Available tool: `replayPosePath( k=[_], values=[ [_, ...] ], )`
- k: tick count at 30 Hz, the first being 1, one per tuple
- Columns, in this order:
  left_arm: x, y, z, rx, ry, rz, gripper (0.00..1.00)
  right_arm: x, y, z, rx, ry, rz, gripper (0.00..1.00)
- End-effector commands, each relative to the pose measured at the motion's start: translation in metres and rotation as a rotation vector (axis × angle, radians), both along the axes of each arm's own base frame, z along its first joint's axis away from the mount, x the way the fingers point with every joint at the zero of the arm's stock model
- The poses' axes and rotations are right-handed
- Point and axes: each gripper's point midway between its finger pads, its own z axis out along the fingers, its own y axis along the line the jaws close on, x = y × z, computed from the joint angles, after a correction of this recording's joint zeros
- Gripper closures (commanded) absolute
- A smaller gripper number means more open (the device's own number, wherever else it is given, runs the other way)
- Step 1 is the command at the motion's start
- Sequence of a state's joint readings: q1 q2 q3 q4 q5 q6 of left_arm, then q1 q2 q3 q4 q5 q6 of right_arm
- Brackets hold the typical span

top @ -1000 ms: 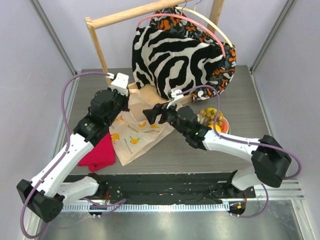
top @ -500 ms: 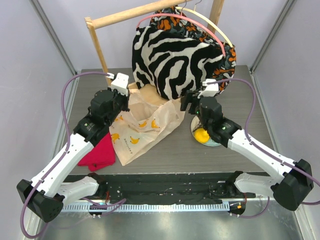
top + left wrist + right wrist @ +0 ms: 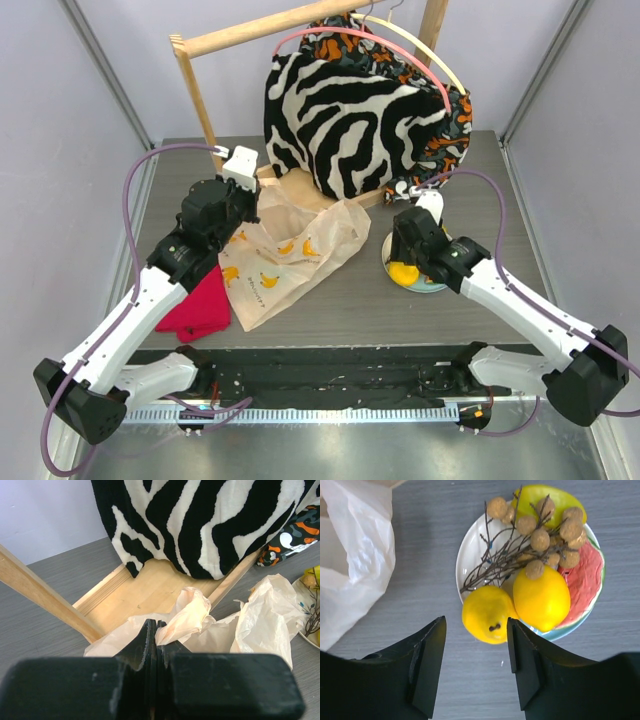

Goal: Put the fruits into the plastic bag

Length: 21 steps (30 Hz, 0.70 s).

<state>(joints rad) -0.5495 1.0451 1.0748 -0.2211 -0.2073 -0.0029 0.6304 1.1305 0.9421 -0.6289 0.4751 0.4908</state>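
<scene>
Pinched a fold of the bag point(image 3: 260, 617) in the closed left gripper point(image 3: 156, 630), beside the rack point(image 3: 145, 587). Hung the right gripper point(image 3: 476, 625), jaws apart and empty, above the plate point(image 3: 470, 555), with a lemon point(image 3: 487, 614) framed between its fingers. Saw the other fruits there too: second lemon point(image 3: 541, 598), longans point(image 3: 540, 537).

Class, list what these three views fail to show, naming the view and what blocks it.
- Top view: most of the plate and its fruits, under the right arm.
- Left wrist view: plate cut off by the right edge; where the left end effector pinches the plastic bag, behind its own body.
- Right wrist view: plastic bag cut off by the left edge.
- All views: the bag's inside, behind its folds.
</scene>
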Motion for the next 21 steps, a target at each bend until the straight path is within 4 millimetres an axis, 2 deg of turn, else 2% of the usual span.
replayPosePath(
  k=[1,9,14,21],
  values=[
    [0.002,-0.005,0.024,-0.063,-0.051,-0.014,1.00,-0.019,-0.010,-0.007,-0.028,0.044,-0.044,0.42],
    [0.003,-0.004,0.022,-0.055,-0.050,-0.004,1.00,-0.011,-0.013,-0.026,-0.132,0.092,-0.066,0.46],
    [0.003,-0.003,0.023,-0.052,-0.052,0.000,1.00,-0.002,-0.007,-0.027,-0.149,0.105,-0.069,0.48],
    [0.002,-0.001,0.023,-0.050,-0.055,0.004,1.00,0.000,-0.010,-0.027,-0.163,0.098,-0.089,0.54]
  ],
)
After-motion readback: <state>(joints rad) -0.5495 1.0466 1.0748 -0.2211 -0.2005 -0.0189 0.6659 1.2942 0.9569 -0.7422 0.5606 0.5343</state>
